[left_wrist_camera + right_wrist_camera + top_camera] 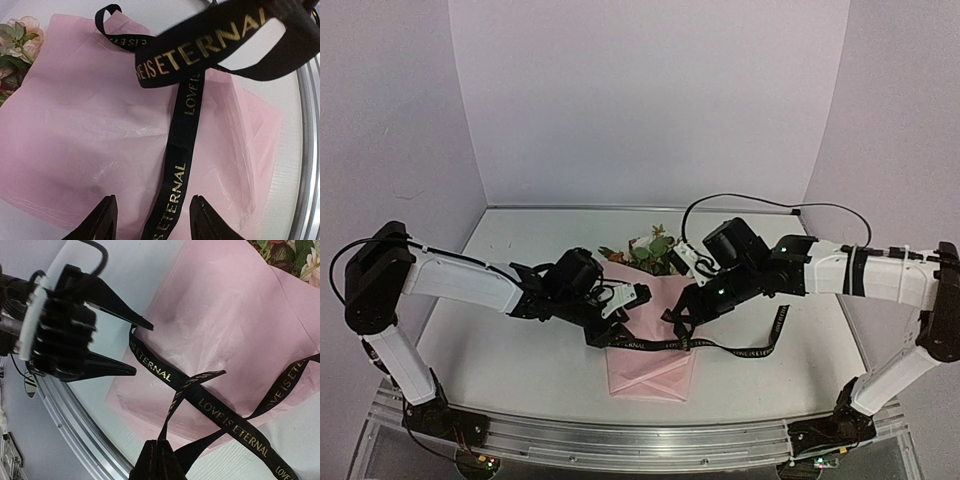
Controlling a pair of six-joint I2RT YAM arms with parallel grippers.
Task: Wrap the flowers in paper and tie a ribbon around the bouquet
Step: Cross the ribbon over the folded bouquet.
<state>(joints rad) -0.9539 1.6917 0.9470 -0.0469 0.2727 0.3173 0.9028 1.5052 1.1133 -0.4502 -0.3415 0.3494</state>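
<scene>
- Supporting everything in the scene, the worktop (pixel 520 350) carries the task's things at its centre.
- The paper (pixel 650 378) is already folded round the stems. In the top view its long axis runs 12 to 6 o'clock, with the open end at 12 and the folded end at 6.
- The left gripper (pixel 153 202) hangs over the 9 o'clock edge of the paper. Its fingers (pixel 106 220) stand moderately apart and grip nothing.
- The right gripper (pixel 159 446) sits at the 3 o'clock side of the paper. Its fingers are closed, pinching the ribbon where several strands meet at the tips.
- The flowers (pixel 650 248) show only at the 12 o'clock end of the paper, with heads and leaves protruding.
- The ribbon (pixel 740 350) lies across the lower half of the paper, roughly 9 to 3 o'clock. A tail trails onto the worktop toward 3 o'clock. Strands cross above the paper, and the tie does not look cinched yet.
- Key relation, seen in the left wrist view:
  - One strand runs from 6 o'clock, inside the gap between the left fingers, up toward 12 o'clock.
  - Its long axis is parallel to the fingers and its printed face is up.
  - It appears to touch neither finger.
- The left gripper is the nearer one to this strand. Closing should catch the strand across its width, though the floppy strand may slip sideways.
</scene>
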